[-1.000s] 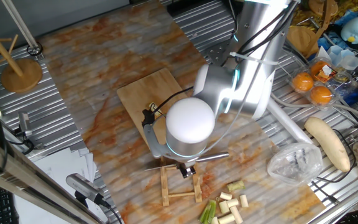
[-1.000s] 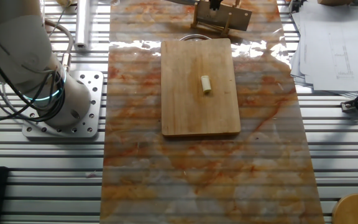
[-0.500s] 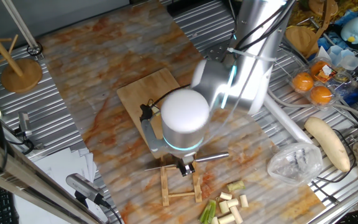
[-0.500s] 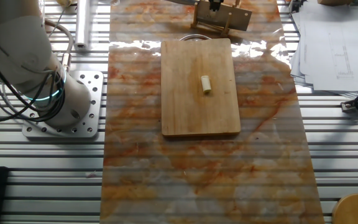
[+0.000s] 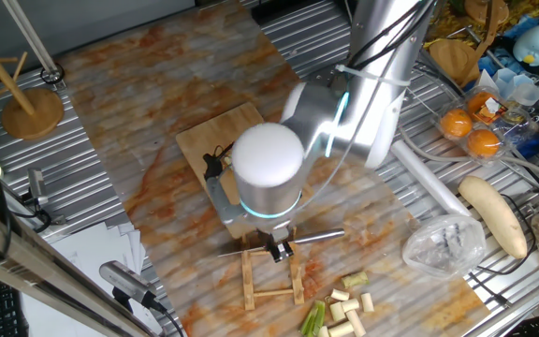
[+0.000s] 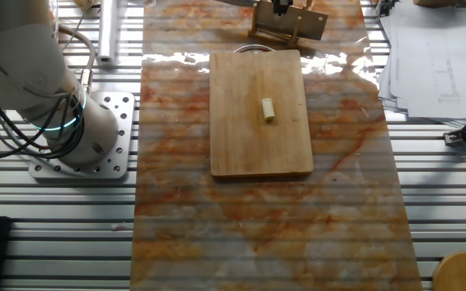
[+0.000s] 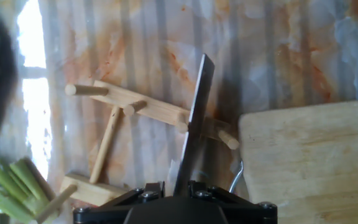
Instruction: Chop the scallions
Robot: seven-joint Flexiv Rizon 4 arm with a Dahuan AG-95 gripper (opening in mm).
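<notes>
We see the gripper (image 7: pixel 178 186) clamped on the knife (image 7: pixel 194 121) above its wooden rack (image 7: pixel 135 107). One scallion segment (image 6: pixel 269 109) waits on the cutting board (image 6: pixel 241 145). We judge the blade could snag a rack peg when lifted.

One scallion piece (image 6: pixel 269 109) lies mid-board on the cutting board (image 6: pixel 241 145), near the surface's (image 6: pixel 217 242) far end; the wooden rack (image 6: pixel 288 23) stands at that edge, more scallions (image 5: pixel 340 309) beside it.
</notes>
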